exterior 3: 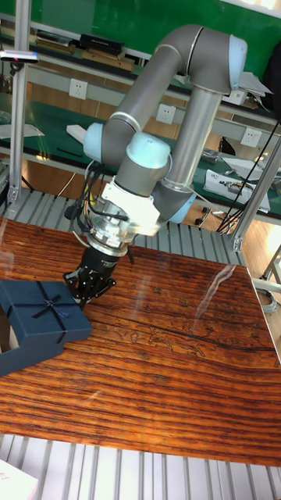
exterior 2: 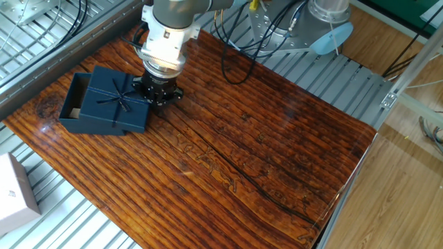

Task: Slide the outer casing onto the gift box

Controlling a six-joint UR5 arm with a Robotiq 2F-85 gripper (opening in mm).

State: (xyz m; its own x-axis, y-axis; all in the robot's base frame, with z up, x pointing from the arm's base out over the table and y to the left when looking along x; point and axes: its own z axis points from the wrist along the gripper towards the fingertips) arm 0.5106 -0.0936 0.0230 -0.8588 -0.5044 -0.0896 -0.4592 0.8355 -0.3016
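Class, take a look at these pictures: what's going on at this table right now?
A robot arm has its gripper down at the table, against the right edge of a navy casing with a ribbon bow. The casing sits partway over the gift box, whose open brown inside shows at the left, so the sliding isn't finished. The fingers are shut. A white box lies off to the side.

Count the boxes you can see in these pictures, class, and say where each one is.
2. The gift box, partly inside the outer casing, lies at the table's left end beside the gripper. A white box sits off the table, bottom left.
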